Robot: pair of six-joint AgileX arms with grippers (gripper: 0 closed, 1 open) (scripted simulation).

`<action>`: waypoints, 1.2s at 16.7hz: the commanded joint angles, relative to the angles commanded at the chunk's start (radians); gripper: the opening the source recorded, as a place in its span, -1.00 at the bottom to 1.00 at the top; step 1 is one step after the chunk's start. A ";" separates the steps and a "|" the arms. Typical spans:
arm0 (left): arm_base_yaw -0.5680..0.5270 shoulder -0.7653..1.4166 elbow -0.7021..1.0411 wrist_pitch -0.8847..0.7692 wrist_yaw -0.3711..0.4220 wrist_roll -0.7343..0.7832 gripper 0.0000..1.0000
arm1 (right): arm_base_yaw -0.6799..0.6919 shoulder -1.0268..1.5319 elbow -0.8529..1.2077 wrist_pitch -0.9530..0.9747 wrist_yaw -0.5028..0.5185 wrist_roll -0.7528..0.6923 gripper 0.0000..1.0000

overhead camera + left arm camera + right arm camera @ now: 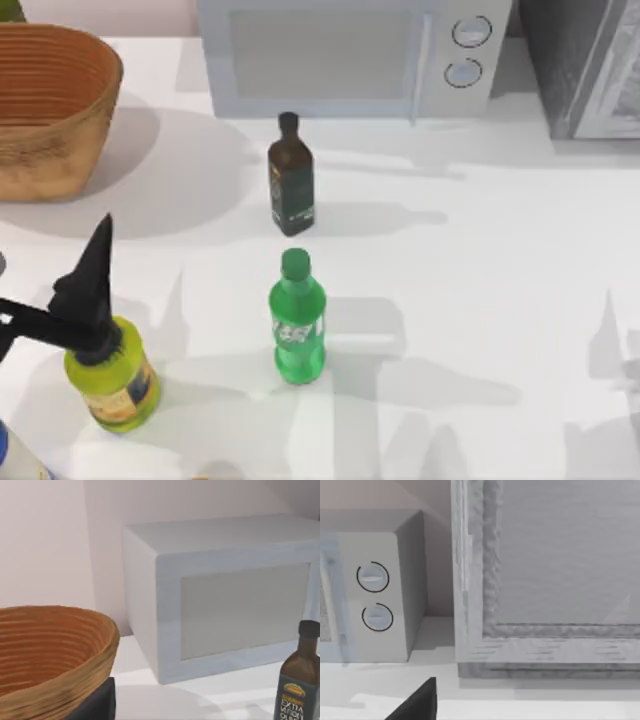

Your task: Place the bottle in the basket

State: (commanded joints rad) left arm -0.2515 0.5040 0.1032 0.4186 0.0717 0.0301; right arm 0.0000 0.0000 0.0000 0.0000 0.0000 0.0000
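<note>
The bright green bottle point(297, 318) stands upright near the middle of the table, with its green cap on and a white-and-green label. The tan woven basket point(60, 110) sits at the far left corner, and its ribbed rim point(60, 645) is close up in the left wrist view. My left gripper point(98, 250) hovers at the near left, above a squat yellow-green bottle point(115, 380). It is well left of the green bottle and holds nothing that I can see. A dark part of my right gripper point(420, 702) shows in the right wrist view, facing the back right of the table.
A dark brown glass bottle point(290, 175) stands just behind the green one. A grey microwave point(340, 55) lines the back edge, with a grey cabinet point(585, 65) at the back right. Open tabletop lies between the bottles and the basket.
</note>
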 joint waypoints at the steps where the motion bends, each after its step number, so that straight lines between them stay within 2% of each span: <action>1: -0.044 0.083 0.011 0.060 0.011 0.005 1.00 | 0.000 0.000 0.000 0.000 0.000 0.000 1.00; 6: -0.271 0.508 0.046 0.354 0.057 0.022 1.00 | 0.000 0.000 0.000 0.000 0.000 0.000 1.00; 10: -0.391 0.781 0.023 0.543 0.075 0.026 1.00 | 0.000 0.000 0.000 0.000 0.000 0.000 1.00; 14: -0.416 0.915 -0.033 0.634 0.071 0.026 1.00 | 0.000 0.000 0.000 0.000 0.000 0.000 1.00; 20: -0.413 0.919 -0.036 0.634 0.070 0.026 1.00 | 0.000 0.000 0.000 0.000 0.000 0.000 1.00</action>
State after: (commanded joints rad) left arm -0.6646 1.4229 0.0673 1.0525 0.1417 0.0560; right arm 0.0000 0.0000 0.0000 0.0000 0.0000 0.0000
